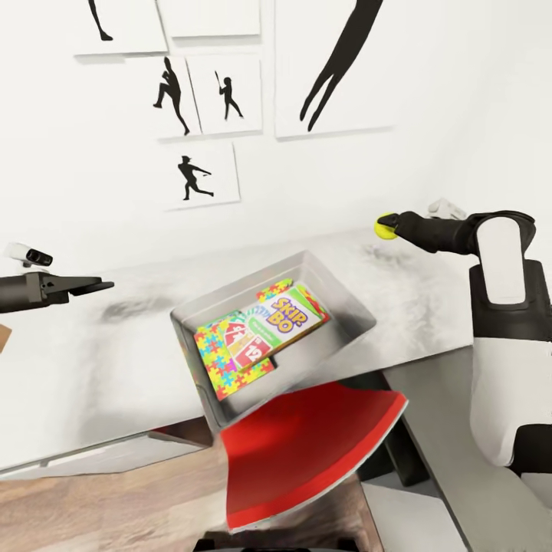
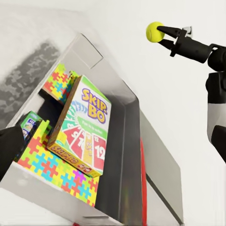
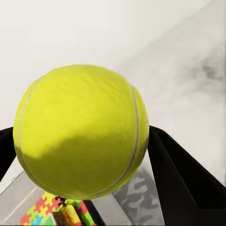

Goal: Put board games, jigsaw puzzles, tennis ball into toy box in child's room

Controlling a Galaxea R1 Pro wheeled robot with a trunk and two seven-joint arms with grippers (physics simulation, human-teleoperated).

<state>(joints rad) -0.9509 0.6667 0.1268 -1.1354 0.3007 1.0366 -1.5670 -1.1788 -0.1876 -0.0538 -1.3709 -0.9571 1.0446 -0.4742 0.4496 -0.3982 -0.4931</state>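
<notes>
The pale grey toy box point(image 1: 346, 297) sits mid-table point(image 1: 84, 360). Inside, a white and green board game point(image 1: 277, 323) with a green banner lies on a jigsaw puzzle point(image 1: 226, 366). A second puzzle point(image 1: 274, 290) and a yellow-green game point(image 1: 313, 297) peek out behind it. My right gripper point(image 1: 388, 227) is shut on the tennis ball point(image 1: 385, 227), held above the table to the right of the box. The ball point(image 3: 82, 132) sits between black fingers point(image 3: 188, 179). My left gripper point(image 1: 106, 287) hovers open, left of the box. A small box point(image 2: 29, 123) is half hidden behind my left finger.
A red curved chair seat point(image 1: 307, 452) sticks out below the table's front edge, in front of the box. The dark-grey cabinet top point(image 1: 460, 437) adjoins the table at the right. Silhouette pictures point(image 1: 195, 176) hang on the white wall. Wood floor point(image 1: 100, 506) shows lower left.
</notes>
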